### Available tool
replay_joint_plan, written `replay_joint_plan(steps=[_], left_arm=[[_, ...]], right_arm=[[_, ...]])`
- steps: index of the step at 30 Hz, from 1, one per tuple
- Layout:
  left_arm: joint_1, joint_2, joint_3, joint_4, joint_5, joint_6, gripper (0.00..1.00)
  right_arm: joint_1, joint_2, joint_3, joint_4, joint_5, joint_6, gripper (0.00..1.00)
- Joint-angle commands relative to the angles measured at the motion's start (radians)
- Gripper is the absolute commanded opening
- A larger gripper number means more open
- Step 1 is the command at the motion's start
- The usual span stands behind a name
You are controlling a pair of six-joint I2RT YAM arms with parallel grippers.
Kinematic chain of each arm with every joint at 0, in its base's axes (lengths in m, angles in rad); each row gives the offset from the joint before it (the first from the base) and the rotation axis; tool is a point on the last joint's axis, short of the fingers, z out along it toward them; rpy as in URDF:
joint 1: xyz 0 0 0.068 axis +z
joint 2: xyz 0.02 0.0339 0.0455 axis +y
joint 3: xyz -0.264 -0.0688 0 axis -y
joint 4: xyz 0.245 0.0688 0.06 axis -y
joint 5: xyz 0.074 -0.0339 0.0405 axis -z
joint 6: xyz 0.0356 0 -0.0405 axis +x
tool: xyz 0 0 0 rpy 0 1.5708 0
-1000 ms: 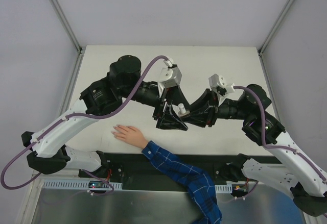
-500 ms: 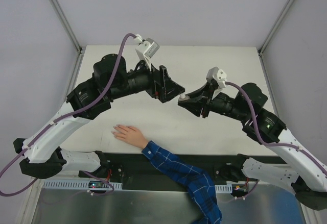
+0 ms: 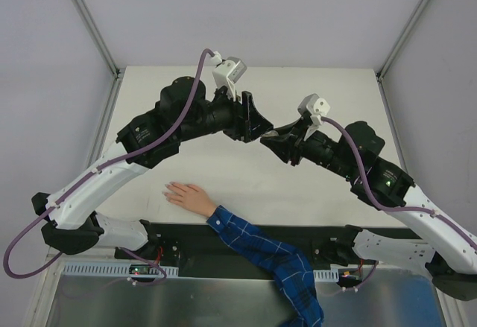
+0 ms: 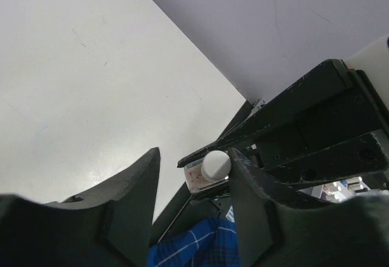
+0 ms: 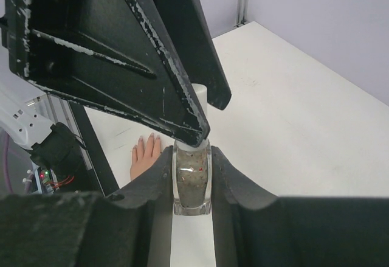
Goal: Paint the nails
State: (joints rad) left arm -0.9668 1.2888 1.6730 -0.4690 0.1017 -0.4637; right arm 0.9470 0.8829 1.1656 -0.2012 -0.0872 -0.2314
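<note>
left gripper (image 4: 193, 157) swung back to the bottle (image 5: 191, 185), jaws narrowed but slack around its white cap (image 4: 216, 165), right gripper (image 5: 191, 157) clamping the body, so uncapping looks next, nails (image 5: 151, 137) not started.

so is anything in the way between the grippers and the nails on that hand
Nothing visible. In the top view only bare table lies between the nails and the two grippers. The right gripper is shut on the small bottle, and the left gripper stands open at its white cap.
</note>
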Motion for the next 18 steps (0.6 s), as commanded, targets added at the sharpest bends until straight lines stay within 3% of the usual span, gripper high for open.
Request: replay_joint_plan(steps=[1,4,5,8,11,12,15,16,18], left_arm=[[-0.001,-0.026,-0.021,0.033,0.052,-0.007,0.38],[0.002,-0.039,-0.071,0.105,0.169,0.011,0.23],[0.000,-0.042,-0.087,0.128,0.217,0.034,0.10],[0.011,-0.040,-0.139,0.208,0.505,0.092,0.00],[0.053,-0.034,-0.148,0.246,0.800,0.138,0.00],[0.072,-0.039,-0.171,0.271,0.844,0.134,0.00],[0.082,-0.065,-0.235,0.465,0.992,0.057,0.00],[0.082,-0.069,-0.249,0.534,1.015,0.024,0.00],[0.082,-0.065,-0.289,0.707,1.058,-0.088,0.00]], right_arm=[[0.006,-0.007,0.054,0.034,0.043,0.014,0.00],[0.007,-0.016,0.040,0.069,0.024,0.041,0.00],[0.007,-0.027,0.029,0.077,0.012,0.053,0.00],[0.001,-0.062,0.011,0.114,-0.068,0.072,0.00],[-0.040,-0.110,-0.024,0.154,-0.277,0.107,0.00],[-0.059,-0.113,-0.036,0.184,-0.507,0.163,0.00],[-0.082,-0.098,-0.049,0.409,-0.830,0.329,0.00],[-0.079,-0.090,-0.053,0.507,-0.862,0.431,0.00],[-0.076,-0.094,-0.061,0.531,-0.861,0.452,0.00]])
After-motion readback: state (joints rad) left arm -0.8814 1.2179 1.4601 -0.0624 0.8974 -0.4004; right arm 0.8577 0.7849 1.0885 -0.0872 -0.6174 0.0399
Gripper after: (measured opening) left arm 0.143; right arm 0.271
